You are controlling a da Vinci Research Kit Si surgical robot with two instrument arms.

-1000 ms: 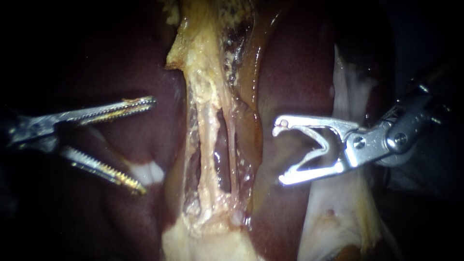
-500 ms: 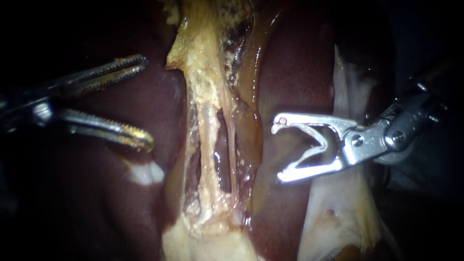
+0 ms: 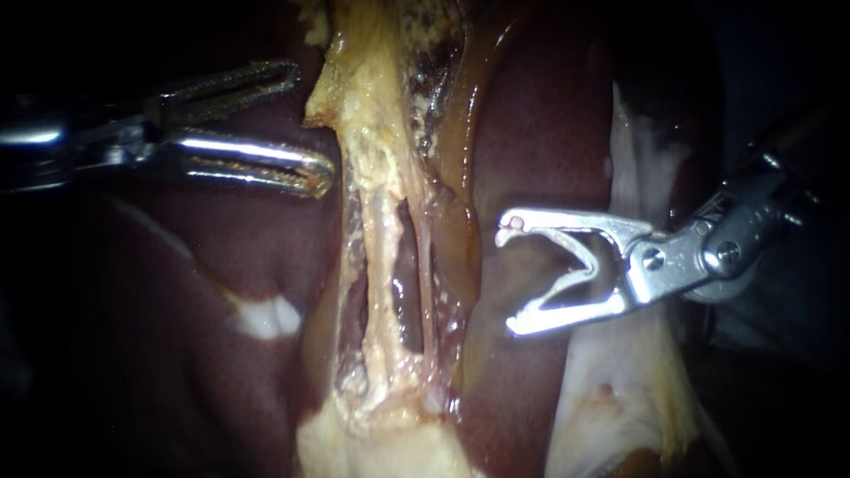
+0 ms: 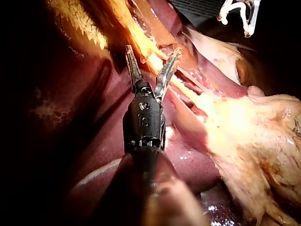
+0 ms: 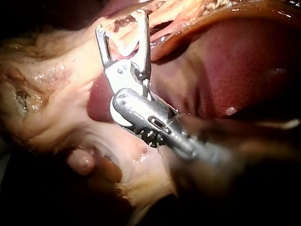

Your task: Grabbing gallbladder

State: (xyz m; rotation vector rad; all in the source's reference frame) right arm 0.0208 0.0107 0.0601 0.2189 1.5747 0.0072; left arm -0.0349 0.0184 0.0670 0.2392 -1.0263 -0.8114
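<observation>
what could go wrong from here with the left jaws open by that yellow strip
1. The left instrument is open at the edge of the pale yellow tissue, close above the thin tubes; a bite too low could catch a tube.
2. Its toothed jaws lie near the liver and might scrape or pinch it.
3. The right instrument, also open, points its hooked tips at the tubes; any drift could nick them.

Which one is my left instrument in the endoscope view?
Find the pale strip running down the middle over the dark liver. The left instrument sits just left of its upper part. Its jaws are long, slim and toothed, unlike the right instrument's short hooked frames.
</observation>
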